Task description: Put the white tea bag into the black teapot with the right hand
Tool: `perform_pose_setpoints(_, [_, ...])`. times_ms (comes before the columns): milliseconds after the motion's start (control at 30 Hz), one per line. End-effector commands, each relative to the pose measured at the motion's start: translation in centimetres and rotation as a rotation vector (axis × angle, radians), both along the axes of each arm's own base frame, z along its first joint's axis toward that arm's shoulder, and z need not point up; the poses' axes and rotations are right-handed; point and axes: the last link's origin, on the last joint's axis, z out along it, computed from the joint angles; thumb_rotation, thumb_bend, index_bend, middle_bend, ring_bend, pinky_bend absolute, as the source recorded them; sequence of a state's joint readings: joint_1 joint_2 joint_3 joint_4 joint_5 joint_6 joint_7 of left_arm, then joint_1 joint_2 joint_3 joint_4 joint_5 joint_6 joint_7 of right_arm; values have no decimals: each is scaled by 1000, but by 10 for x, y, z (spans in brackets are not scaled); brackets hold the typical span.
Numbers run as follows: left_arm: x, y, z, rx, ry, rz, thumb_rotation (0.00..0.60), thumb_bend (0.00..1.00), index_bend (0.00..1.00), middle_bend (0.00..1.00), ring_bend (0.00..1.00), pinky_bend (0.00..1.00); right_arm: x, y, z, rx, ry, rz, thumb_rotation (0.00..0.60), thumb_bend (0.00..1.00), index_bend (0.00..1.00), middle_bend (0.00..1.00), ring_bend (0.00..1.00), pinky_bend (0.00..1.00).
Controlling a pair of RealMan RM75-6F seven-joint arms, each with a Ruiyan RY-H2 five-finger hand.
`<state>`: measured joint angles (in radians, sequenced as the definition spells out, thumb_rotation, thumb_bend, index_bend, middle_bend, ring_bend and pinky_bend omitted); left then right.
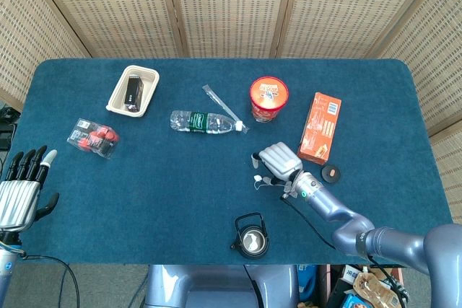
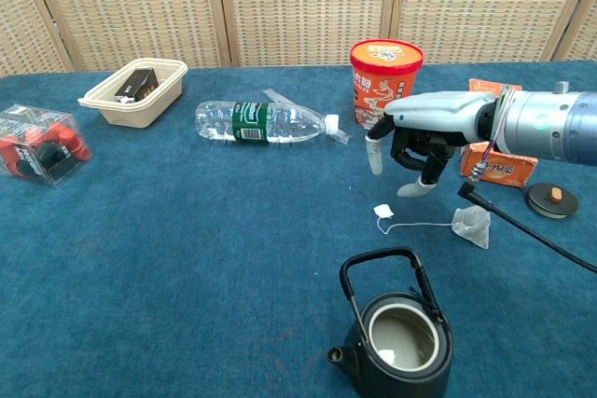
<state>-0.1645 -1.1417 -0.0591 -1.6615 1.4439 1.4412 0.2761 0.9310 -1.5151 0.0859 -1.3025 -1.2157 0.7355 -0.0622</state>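
Observation:
The white tea bag (image 2: pixel 471 226) lies on the blue cloth, its string running left to a small paper tag (image 2: pixel 383 212). In front of it stands the black teapot (image 2: pixel 399 333), lid off and handle up, also visible from the head camera as the teapot (image 1: pixel 251 236). My right hand (image 2: pixel 418 139) hovers palm down above the string and tag, fingers bent downward, holding nothing. From the head camera the right hand (image 1: pixel 279 161) covers most of the tea bag. My left hand (image 1: pixel 20 192) rests open at the table's left edge.
The teapot lid (image 2: pixel 550 199) lies right of the tea bag. Behind the hand are an orange box (image 2: pixel 504 163) and a red noodle cup (image 2: pixel 384 81). A water bottle (image 2: pixel 266 123), a beige tray (image 2: pixel 132 92) and a red-filled packet (image 2: pixel 37 144) lie to the left.

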Motion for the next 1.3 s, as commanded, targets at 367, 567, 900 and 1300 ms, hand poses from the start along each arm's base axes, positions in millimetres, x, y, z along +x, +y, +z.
perform_pose_setpoints(367, [-2, -1, 1, 1, 4, 5, 600, 369, 34, 0, 0, 0, 7, 0, -20, 21, 25, -9, 600, 413, 505, 949, 969, 1000])
perform_pose_setpoints(567, [-3, -2, 2, 2, 3, 7, 600, 369, 34, 0, 0, 0, 5, -3, -25, 18, 52, -12, 600, 413, 507, 949, 971, 1000])
perform_pose_setpoints(900, [-3, -2, 0, -3, 1, 6, 600, 369, 34, 0, 0, 0, -2, -5, -30, 19, 76, -37, 600, 412, 518, 951, 972, 1000])
perform_pose_setpoints(1300, [-5, -3, 1, 0, 0, 11, 600, 369, 34, 0, 0, 0, -6, -3, -36, 23, 86, -41, 600, 413, 521, 953, 973, 1000])
